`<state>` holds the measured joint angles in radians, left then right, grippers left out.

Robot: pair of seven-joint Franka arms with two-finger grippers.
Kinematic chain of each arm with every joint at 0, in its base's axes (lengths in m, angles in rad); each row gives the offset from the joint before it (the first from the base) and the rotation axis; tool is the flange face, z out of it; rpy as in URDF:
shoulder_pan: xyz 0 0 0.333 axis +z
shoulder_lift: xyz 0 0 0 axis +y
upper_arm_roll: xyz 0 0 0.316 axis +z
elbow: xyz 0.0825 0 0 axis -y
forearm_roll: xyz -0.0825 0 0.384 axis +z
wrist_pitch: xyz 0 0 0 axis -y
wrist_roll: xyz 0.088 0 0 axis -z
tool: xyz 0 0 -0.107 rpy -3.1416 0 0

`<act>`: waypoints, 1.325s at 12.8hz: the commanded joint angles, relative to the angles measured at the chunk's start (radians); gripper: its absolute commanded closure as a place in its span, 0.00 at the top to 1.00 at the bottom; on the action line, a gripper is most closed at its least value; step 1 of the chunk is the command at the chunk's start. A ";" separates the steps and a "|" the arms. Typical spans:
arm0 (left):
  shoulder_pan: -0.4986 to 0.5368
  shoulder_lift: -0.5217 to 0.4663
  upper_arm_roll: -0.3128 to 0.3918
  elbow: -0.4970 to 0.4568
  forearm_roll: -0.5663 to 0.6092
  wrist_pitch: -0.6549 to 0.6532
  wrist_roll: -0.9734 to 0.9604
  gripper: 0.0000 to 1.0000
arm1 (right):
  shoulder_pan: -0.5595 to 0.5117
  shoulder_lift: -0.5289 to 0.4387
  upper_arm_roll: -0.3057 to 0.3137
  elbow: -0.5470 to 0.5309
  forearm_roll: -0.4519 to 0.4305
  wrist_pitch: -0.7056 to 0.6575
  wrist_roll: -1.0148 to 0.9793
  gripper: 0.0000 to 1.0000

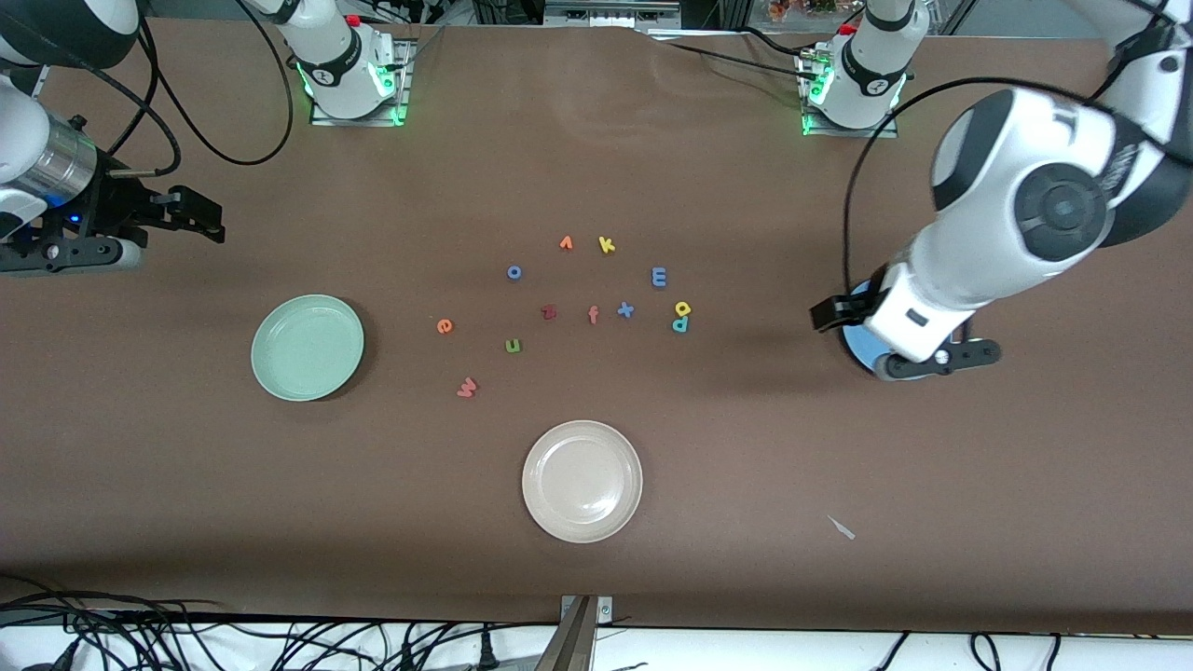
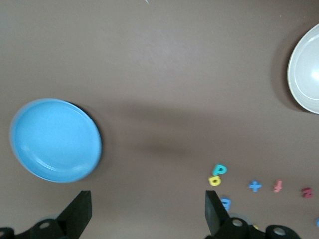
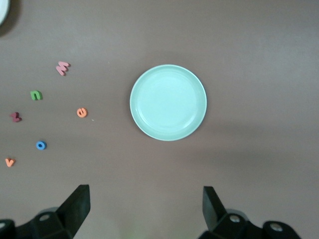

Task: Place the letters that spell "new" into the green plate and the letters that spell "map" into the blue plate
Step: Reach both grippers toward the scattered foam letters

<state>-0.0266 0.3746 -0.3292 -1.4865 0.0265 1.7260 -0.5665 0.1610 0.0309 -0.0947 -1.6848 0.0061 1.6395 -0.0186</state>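
My left gripper: jaws spread wide, holding nothing, hanging over the blue plate at the left arm's end of the table
My right gripper: equally wide, empty, hanging over bare table at the right arm's end, waiting
Landmark: the cream plate, nearest the front camera
"new" letters: w, n and e, farther from the camera than the cream plate, toward the green plate
"map" letters: m, with a touching p, farther again, toward the blue plate
Plates: both empty, nothing sorted
Handling: I judge the foam letters featherlight, soft and thin
Hold: pinch across the outer edges, low at the table; a and p need separating
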 commanded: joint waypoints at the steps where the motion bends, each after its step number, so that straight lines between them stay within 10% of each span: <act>1: -0.038 0.053 -0.033 -0.041 -0.027 0.067 -0.110 1.00 | 0.030 0.023 0.003 0.013 0.018 0.025 -0.001 1.00; 10: -0.203 0.156 -0.036 -0.359 -0.034 0.495 -0.580 0.98 | 0.228 0.202 0.004 -0.019 0.028 0.207 0.138 1.00; 17: -0.208 0.207 -0.037 -0.440 -0.034 0.659 -0.615 0.94 | 0.325 0.221 0.006 -0.361 0.025 0.681 0.259 1.00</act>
<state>-0.2294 0.5809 -0.3694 -1.9174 0.0264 2.3696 -1.1793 0.4645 0.2681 -0.0828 -1.9602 0.0220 2.2201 0.2052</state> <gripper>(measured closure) 0.035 0.000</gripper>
